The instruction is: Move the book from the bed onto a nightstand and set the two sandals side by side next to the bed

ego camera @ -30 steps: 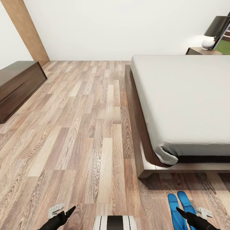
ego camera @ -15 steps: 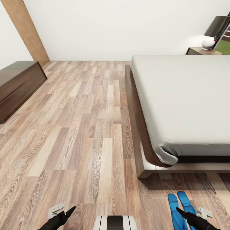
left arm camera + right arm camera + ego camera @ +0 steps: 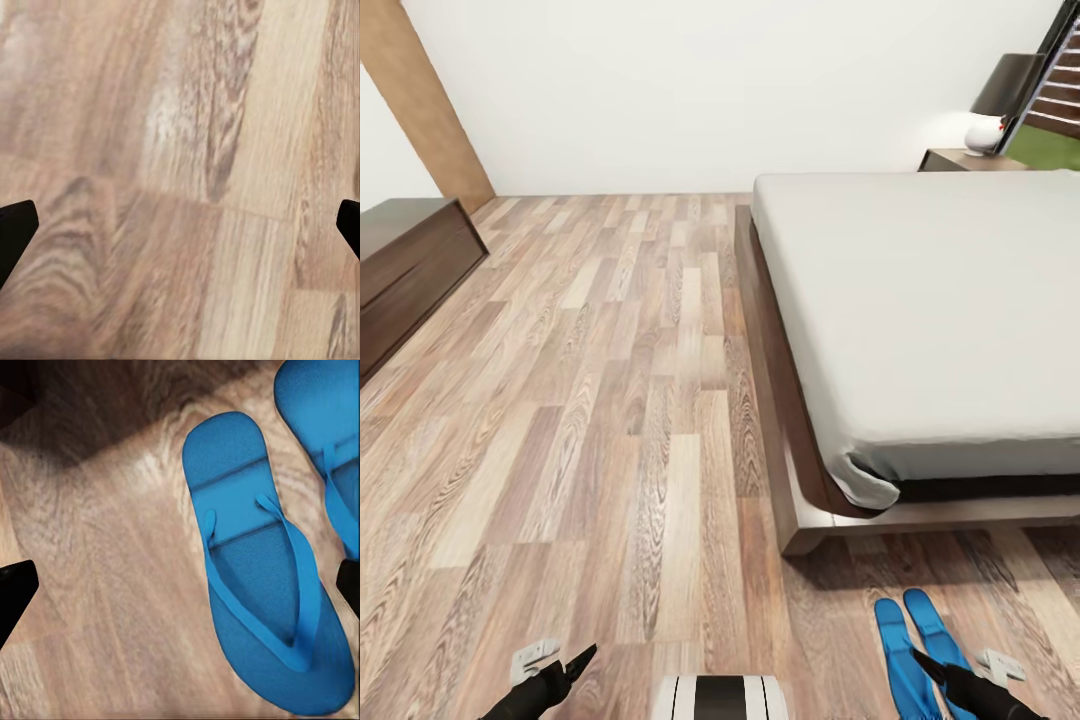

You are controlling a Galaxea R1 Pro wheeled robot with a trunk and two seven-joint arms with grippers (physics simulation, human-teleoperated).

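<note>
Two bright blue sandals point(image 3: 901, 655) point(image 3: 929, 622) lie side by side on the plank floor, just off the bed's near corner. My right gripper point(image 3: 935, 668) hangs low over them, open. In the right wrist view one sandal point(image 3: 259, 577) lies whole between the spread fingertips and the other sandal point(image 3: 326, 427) is cut by the frame edge. The bed point(image 3: 920, 300) has a bare pale mattress on a dark frame. A dark nightstand point(image 3: 960, 158) stands past its far side. The book is out of view. My left gripper point(image 3: 565, 668) is open over bare floor point(image 3: 180, 150).
A low dark cabinet point(image 3: 400, 270) stands along the left wall beside a brown door panel point(image 3: 420, 100). A black-shaded lamp point(image 3: 1005, 90) sits on the nightstand, beside a window point(image 3: 1060, 110). Wide wood floor point(image 3: 610, 400) stretches left of the bed. My base point(image 3: 720, 697) shows at the bottom.
The whole picture has slid a little to the left, so the camera has turned slightly right. Both arms keep their pose and the sandals lie as before.
</note>
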